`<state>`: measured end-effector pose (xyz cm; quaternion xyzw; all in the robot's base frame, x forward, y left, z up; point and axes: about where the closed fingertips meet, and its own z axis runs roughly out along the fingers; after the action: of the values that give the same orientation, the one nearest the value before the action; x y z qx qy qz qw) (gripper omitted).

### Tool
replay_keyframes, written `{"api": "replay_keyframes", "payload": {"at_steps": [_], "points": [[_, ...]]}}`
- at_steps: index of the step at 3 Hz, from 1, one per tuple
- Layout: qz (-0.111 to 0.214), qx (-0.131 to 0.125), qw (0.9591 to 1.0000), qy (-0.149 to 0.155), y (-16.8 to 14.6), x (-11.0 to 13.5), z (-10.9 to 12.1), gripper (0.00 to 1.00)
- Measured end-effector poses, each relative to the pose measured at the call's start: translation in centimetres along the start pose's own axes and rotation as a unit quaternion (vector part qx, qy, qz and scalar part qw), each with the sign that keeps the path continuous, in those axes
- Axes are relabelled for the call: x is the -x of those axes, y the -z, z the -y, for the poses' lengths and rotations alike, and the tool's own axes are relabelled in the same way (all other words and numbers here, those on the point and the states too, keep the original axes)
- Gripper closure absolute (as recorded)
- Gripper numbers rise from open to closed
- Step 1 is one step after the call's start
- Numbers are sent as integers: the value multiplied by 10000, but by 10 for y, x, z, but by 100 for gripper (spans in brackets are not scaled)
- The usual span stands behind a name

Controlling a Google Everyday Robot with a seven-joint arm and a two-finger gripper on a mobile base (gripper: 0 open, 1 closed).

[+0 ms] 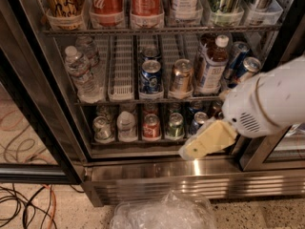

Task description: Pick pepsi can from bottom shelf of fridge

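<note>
The fridge (pixel 157 171) stands open in front of me. Its bottom shelf (pixel 137 142) holds small cans, with more behind the front row: silver, white, red (pixel 151 126), green (pixel 175 125), then the blue pepsi can (pixel 197 120). My white arm reaches in from the right. My beige gripper (pixel 204 141) hangs just in front of and below the pepsi can and covers its lower part. It holds nothing that I can see. The cans further right on that shelf are hidden behind the arm.
The middle rack holds water bottles (pixel 81 70), another blue can (pixel 151 75), a gold can (pixel 182 75), a bottle (pixel 212 65) and tilted blue cans (pixel 242 67). A black door frame (pixel 33 123) stands left. Crumpled clear plastic (pixel 162 213) and cables (pixel 28 206) lie on the floor.
</note>
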<state>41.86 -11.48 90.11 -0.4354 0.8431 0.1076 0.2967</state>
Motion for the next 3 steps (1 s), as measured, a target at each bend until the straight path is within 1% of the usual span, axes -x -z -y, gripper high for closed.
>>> {"api": "replay_keyframes", "payload": {"at_steps": [1,2,3], "points": [[415,186,9955,-827,-55,-5,-6,0],[677,-95,9940,-858,-56,7,9,0],[677,-95,9940,-858,-56,7,9,0]]}}
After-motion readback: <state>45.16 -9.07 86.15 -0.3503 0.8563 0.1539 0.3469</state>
